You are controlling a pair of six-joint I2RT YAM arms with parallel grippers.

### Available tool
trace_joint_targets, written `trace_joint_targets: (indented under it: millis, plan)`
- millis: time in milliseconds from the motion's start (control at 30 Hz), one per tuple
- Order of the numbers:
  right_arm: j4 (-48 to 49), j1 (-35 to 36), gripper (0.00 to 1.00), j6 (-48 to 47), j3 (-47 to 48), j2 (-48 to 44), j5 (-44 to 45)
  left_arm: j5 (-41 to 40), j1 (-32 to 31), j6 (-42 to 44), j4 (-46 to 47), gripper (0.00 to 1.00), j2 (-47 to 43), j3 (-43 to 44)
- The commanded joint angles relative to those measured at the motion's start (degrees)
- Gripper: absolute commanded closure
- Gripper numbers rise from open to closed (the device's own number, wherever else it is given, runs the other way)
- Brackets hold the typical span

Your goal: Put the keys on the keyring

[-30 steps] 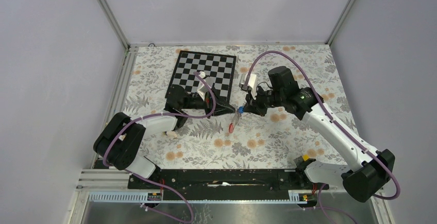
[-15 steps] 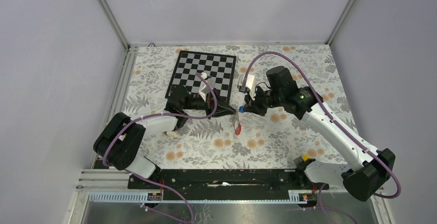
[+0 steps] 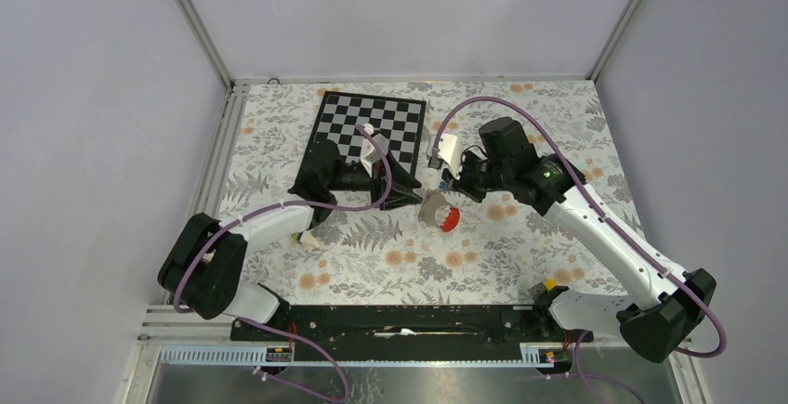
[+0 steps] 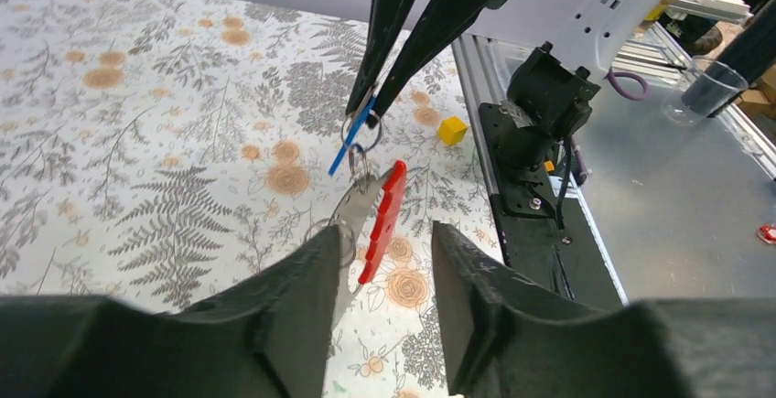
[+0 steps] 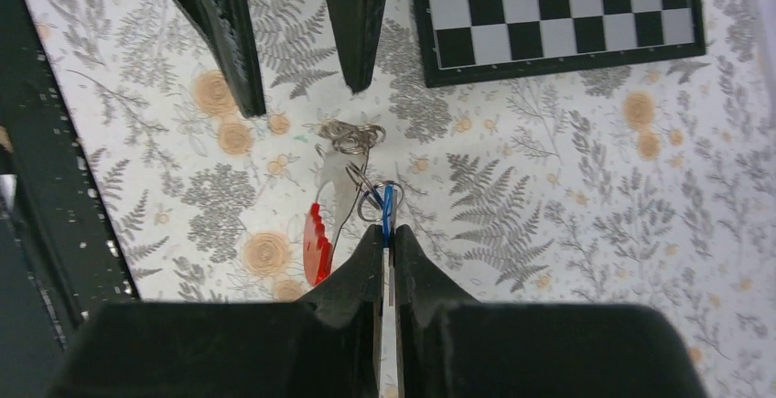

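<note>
Since the earlier frame, the left gripper (image 4: pixel 382 250) is opening and releasing the keyring (image 4: pixel 384 215); the right gripper (image 5: pixel 385 238) is clenching the blue tag, the keyring and keys trailing from it.

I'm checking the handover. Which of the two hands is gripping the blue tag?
The right hand: it is shut on the small blue rectangular plastic tag. The left hand stands open, gripping nothing.

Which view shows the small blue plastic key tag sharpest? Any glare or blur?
Top external: evenly lit, no glare, blue plastic key tag tiny. Left wrist: tag sharp, left gripper's fingers soft and dark. Right wrist: tag crisp, sharpest.
</note>
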Motion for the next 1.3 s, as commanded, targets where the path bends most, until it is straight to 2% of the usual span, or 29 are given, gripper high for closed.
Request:
trace_joint_targets:
  millis: [0,133,333,533,700,833,900,1000,1100,1267]
  plan:
    - [-0.1,0.7,1.0,-4.7,4.0,-0.9,5.9,-2.8,1.5,4.7,-6.7,0.49,-2.6,3.9]
    - [-0.7,0.8,1.0,-5.7,5.1,-1.0,7.1,-3.4,1.8,5.5,-8.4,0.34,-2.2,4.5]
    - [-1.4,1.9,1.0,-3.3,5.3,-0.4,1.0,-0.7,1.8,5.4,-5.5,0.24,0.5,5.1]
    - [-0.5,2.5,1.0,-0.4,6.1,0.6,-6.0,2.1,0.7,5.3,-4.0,0.19,3.1,6.0]
    - [0.0,2.6,1.0,1.1,6.2,1.0,-8.5,4.6,-1.2,5.4,-4.1,0.2,4.3,5.7]
    - [0.8,2.6,1.0,1.2,4.6,0.1,-6.2,7.7,-1.8,5.5,-4.1,0.32,5.6,5.4]
    - [1.4,2.6,1.0,1.3,3.1,-0.5,-4.2,9.3,-1.8,5.5,-4.2,0.45,6.4,5.1]
    - [1.8,2.5,1.0,1.3,1.1,-1.7,-1.8,10.3,-1.9,5.6,-4.4,0.7,7.2,4.5]
    - [2.3,2.5,1.0,1.0,-0.6,-2.9,-0.4,10.3,-2.0,5.9,-4.5,0.87,7.5,4.4]
    - [2.3,2.5,1.0,0.7,-1.4,-3.6,0.4,10.1,-2.0,5.1,-4.5,0.93,8.4,5.6]
